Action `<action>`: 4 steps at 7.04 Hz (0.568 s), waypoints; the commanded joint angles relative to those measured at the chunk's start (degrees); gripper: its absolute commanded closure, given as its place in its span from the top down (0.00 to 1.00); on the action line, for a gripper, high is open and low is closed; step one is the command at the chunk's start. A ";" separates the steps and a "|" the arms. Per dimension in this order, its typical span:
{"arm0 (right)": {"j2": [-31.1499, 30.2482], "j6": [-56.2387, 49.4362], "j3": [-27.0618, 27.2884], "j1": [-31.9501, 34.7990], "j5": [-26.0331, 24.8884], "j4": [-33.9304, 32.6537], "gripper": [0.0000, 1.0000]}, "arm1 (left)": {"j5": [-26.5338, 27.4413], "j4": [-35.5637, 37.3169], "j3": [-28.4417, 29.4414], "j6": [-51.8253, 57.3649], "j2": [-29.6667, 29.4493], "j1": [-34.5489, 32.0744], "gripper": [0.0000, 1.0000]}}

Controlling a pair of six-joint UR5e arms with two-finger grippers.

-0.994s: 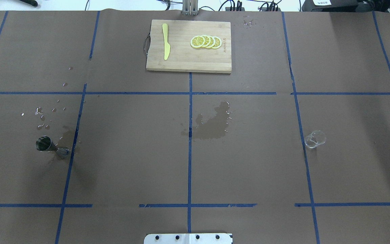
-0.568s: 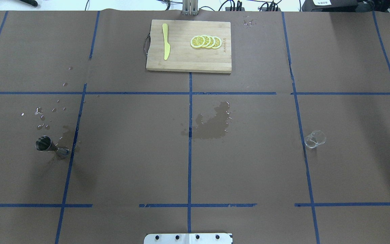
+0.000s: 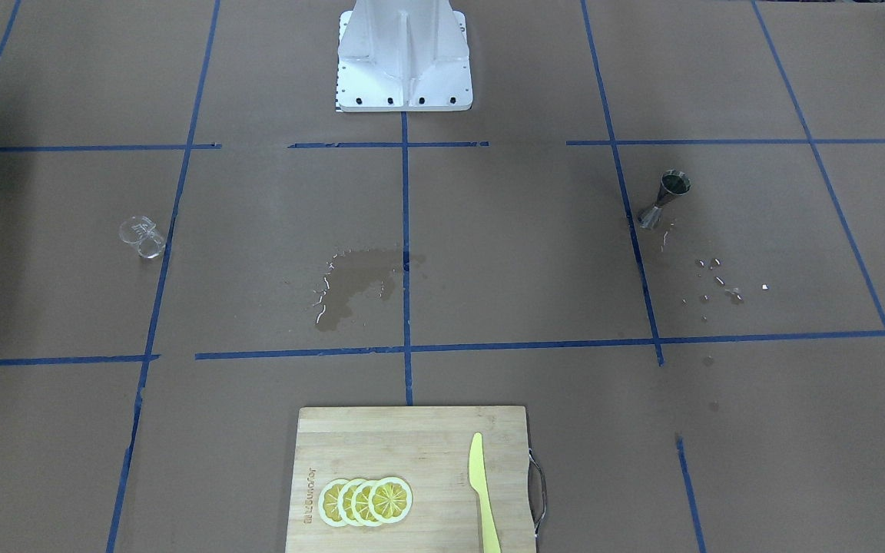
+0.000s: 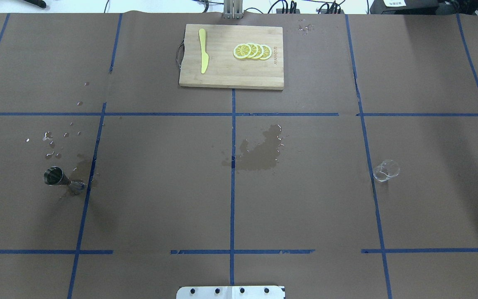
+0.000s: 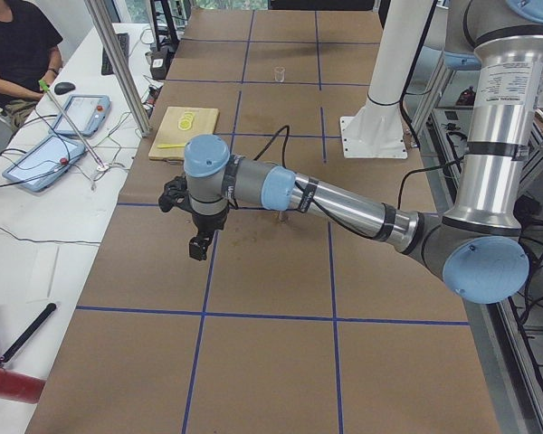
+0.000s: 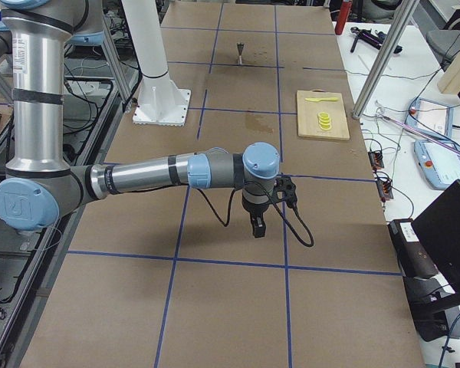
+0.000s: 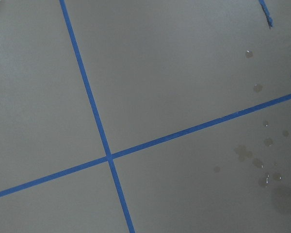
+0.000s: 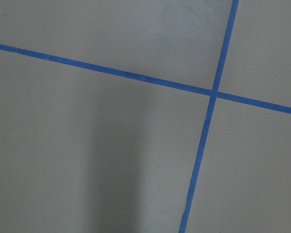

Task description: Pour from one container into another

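The clear glass cup [image 4: 386,170] stands alone on the brown paper at the table's right side, also seen in the front-facing view [image 3: 143,236] and far off in the left view [image 5: 278,74]. The silver jigger [image 4: 60,179] stands upright at the left side [image 3: 664,198] [image 6: 240,52], among water drops. Neither arm enters the overhead or front-facing view. My left gripper [image 5: 199,246] hangs above the table's left end, well away from the jigger. My right gripper [image 6: 257,226] hangs above the right end, away from the cup. I cannot tell whether either is open or shut.
A wooden cutting board [image 4: 230,77] at the far middle carries a yellow knife [image 4: 203,50] and lemon slices [image 4: 252,51]. A wet patch [image 4: 259,151] marks the table's centre, and droplets [image 4: 52,143] lie beyond the jigger. The robot's base [image 3: 402,54] stands at the near edge.
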 commanded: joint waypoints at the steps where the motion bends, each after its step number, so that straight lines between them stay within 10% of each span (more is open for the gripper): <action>1: -0.06 0.00 -0.35 0.55 0.25 0.03 1.00 | 0.10 0.05 1.05 -0.15 -1.05 0.04 1.00; 4: -0.23 0.00 -1.41 0.55 0.16 0.03 1.00 | -0.25 0.14 0.44 -0.15 -1.66 0.13 1.00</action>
